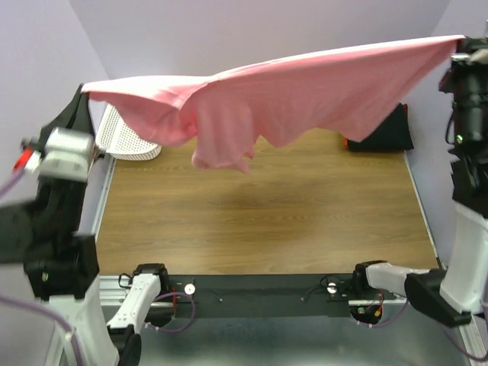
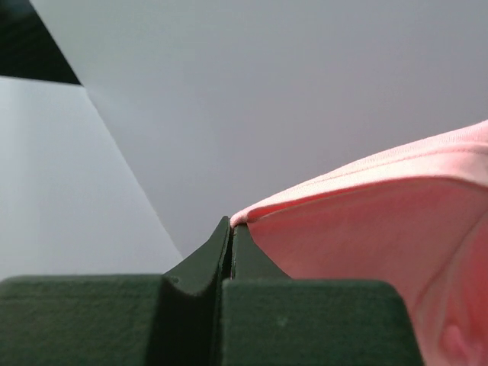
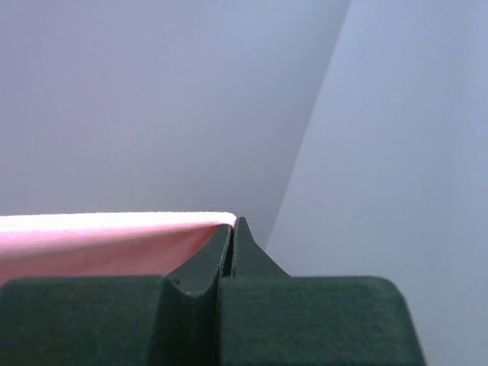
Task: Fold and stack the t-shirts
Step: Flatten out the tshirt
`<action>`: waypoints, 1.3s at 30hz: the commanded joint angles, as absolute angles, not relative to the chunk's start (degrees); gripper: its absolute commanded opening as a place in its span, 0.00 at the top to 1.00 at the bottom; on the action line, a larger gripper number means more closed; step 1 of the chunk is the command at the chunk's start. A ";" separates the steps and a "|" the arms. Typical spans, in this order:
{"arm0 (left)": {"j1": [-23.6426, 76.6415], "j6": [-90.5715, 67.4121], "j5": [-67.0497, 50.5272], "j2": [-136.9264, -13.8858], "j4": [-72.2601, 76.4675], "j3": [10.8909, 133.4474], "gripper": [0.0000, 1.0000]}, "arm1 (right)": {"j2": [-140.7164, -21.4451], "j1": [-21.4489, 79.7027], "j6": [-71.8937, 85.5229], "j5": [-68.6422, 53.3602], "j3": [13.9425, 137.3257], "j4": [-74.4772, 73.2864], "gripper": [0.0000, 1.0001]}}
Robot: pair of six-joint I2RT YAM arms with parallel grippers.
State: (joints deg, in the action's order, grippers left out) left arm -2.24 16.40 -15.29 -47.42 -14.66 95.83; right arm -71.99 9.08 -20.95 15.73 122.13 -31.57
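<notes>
A pink t-shirt (image 1: 290,95) hangs stretched in the air high above the wooden table (image 1: 259,221), held by its two ends. My left gripper (image 1: 84,93) is shut on its left corner at the upper left; the left wrist view shows the pink cloth (image 2: 381,221) pinched at the fingertips (image 2: 242,252). My right gripper (image 1: 460,46) is shut on the right corner at the upper right; the right wrist view shows the cloth's edge (image 3: 114,236) clamped at the fingertips (image 3: 213,255). The shirt's middle sags, with a sleeve hanging down (image 1: 221,152).
A white perforated basket (image 1: 126,137) stands at the back left of the table. A folded dark garment with a red one under it (image 1: 385,130) lies at the back right. Walls close in on both sides.
</notes>
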 commanded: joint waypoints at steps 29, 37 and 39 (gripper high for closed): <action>-2.64 33.74 -23.38 -40.67 -24.02 46.44 1.00 | -64.05 8.79 -28.21 -9.05 61.71 -16.11 0.99; -2.29 30.76 -19.43 -68.59 -8.98 46.12 1.00 | -82.76 8.79 -27.51 -8.62 59.67 -5.28 0.99; -2.11 30.59 -18.73 -72.93 -7.48 47.98 1.00 | -86.29 8.79 -27.60 -8.70 61.77 -4.22 0.99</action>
State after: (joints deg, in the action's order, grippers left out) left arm -2.26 31.66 -20.84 -68.01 -15.90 44.29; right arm -82.15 8.99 -27.31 -7.84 58.85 -10.70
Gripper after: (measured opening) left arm 0.009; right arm 0.009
